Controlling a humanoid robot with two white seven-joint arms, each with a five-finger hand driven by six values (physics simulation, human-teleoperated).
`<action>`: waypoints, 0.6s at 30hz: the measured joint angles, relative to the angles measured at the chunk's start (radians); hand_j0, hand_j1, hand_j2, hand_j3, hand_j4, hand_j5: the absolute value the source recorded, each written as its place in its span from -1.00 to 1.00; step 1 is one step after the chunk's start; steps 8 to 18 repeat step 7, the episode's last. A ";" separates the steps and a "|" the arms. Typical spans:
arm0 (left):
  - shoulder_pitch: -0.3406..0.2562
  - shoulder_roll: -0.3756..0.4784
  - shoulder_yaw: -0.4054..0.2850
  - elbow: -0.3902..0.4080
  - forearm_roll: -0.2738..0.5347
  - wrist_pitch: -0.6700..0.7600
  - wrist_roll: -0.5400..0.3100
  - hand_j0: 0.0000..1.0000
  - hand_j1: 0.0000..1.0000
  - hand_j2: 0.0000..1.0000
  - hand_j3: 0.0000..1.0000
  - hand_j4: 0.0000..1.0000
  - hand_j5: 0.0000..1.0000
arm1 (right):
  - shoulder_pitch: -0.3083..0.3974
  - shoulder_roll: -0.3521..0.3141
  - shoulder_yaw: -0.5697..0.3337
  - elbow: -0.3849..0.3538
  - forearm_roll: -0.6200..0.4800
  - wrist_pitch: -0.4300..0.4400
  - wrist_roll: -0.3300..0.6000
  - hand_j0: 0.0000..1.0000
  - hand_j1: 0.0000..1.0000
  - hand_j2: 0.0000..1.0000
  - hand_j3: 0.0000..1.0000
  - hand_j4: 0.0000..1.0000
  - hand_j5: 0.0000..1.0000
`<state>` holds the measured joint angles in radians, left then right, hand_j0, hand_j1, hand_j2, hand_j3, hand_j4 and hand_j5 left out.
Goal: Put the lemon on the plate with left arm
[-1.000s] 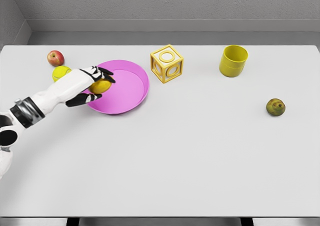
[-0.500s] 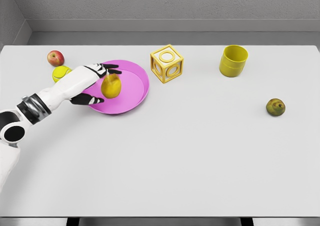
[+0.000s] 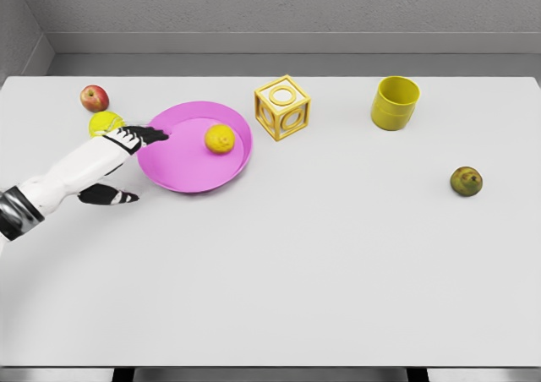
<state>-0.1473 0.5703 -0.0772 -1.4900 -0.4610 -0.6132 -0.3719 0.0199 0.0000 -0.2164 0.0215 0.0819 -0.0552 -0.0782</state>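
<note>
Head view: round yellow lemon (image 3: 220, 138) lay in shallow pink plate (image 3: 182, 164), upper left of frame.
Left hand (image 3: 118, 158) sat at plate's left rim, fingers spread, empty.

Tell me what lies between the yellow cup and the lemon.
In the head view, the yellow hollow cube stands between the yellow cup and the lemon.

You've got a white worktop (image 3: 321, 272); on it pink plate (image 3: 182, 166); apple (image 3: 94, 98); tennis ball (image 3: 103, 123); yellow cube (image 3: 281, 106); cup (image 3: 394, 103); greenish fruit (image 3: 466, 181)

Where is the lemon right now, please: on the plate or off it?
On it. The lemon lies inside the pink plate, near its right rim, with the open left hand apart from it.
</note>
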 measured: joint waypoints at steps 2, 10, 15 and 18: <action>0.017 0.029 0.046 0.000 0.003 0.000 -0.022 1.00 1.00 1.00 1.00 1.00 1.00 | 0.000 0.000 0.000 0.000 0.000 0.000 0.000 1.00 1.00 1.00 1.00 1.00 1.00; 0.038 0.053 0.093 0.014 0.004 0.000 -0.061 1.00 1.00 1.00 1.00 1.00 1.00 | 0.000 0.000 0.000 0.000 0.000 0.000 0.000 1.00 1.00 1.00 1.00 1.00 1.00; 0.038 0.053 0.093 0.014 0.004 0.000 -0.061 1.00 1.00 1.00 1.00 1.00 1.00 | 0.000 0.000 0.000 0.000 0.000 0.000 0.000 1.00 1.00 1.00 1.00 1.00 1.00; 0.038 0.053 0.093 0.014 0.004 0.000 -0.061 1.00 1.00 1.00 1.00 1.00 1.00 | 0.000 0.000 0.000 0.000 0.000 0.000 0.000 1.00 1.00 1.00 1.00 1.00 1.00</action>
